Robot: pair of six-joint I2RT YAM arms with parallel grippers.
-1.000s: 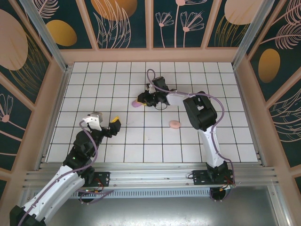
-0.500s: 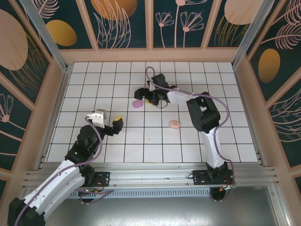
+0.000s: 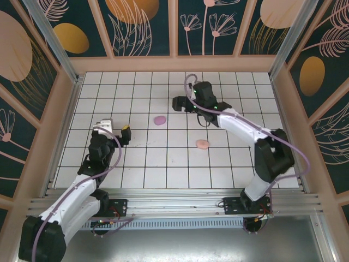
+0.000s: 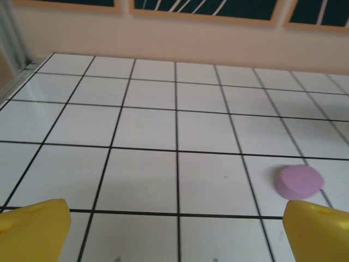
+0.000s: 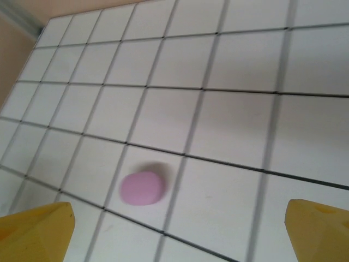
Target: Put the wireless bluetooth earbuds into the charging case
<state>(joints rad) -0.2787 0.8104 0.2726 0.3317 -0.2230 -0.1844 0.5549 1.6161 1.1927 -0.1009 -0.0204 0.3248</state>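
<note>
A closed purple charging case (image 3: 160,120) lies on the white tiles left of centre; it also appears in the left wrist view (image 4: 299,181) and the right wrist view (image 5: 142,188). A closed pink case (image 3: 202,144) lies right of centre. The earbuds are hidden or out of view. My right gripper (image 3: 179,102) hovers beyond and to the right of the purple case, open with nothing between its yellow fingertips (image 5: 38,226). My left gripper (image 3: 121,133) stands well left of the purple case, open and empty, yellow fingertips (image 4: 319,229) wide apart.
Peach-coloured walls (image 3: 174,63) enclose the tiled floor on three sides. The arm bases sit on the metal rail (image 3: 174,204) at the near edge. Bare tiles spread around both cases.
The right gripper opened, let go of the purple case and pulled back to the right and farther away. The left gripper swung back to the left. The purple case stayed put.
</note>
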